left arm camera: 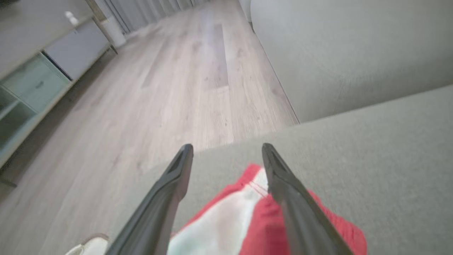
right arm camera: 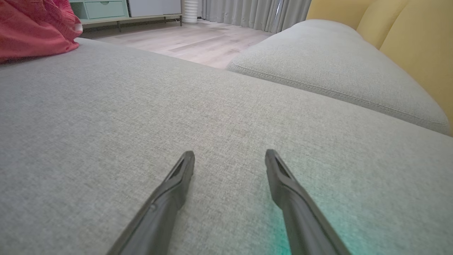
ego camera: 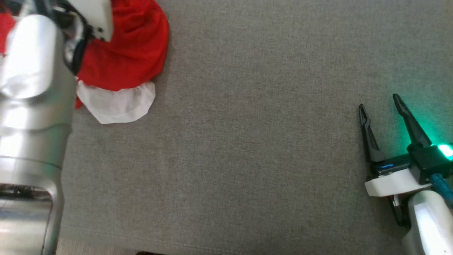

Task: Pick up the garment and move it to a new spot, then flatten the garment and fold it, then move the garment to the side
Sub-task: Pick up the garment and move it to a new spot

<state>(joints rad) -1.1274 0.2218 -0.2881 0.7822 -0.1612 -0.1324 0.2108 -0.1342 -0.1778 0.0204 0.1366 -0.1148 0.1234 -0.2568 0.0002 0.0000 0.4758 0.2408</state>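
Lying crumpled near the far left edge of the grey sofa cushion [ego camera: 247, 141], the garment [ego camera: 131, 53] is a red bundle with a white panel spilling from its near side. In the head view the left arm's silver forearm [ego camera: 32, 71] runs up the left edge, and its pale wrist housing overlaps the top of the red cloth.

In the left wrist view the left claw [left arm camera: 227, 148] has its two dark fingers spread wide with nothing between them. The red and white cloth lies under and between the fingers' lower parts, while the tips reach past it toward the cushion's edge. Whether the fingers touch the cloth cannot be told. Beyond that edge lie a pale wooden floor [left arm camera: 177, 71] and a low cabinet [left arm camera: 35, 81].

The right claw [ego camera: 378, 102] sits at the lower right, well apart from the garment. Its fingers are also spread and empty, over bare grey fabric, and a green light [ego camera: 446, 150] glows at its base. The right wrist view shows a second grey seat cushion [right arm camera: 336, 67], yellow back cushions [right arm camera: 417, 46] and grey curtains [right arm camera: 247, 12].
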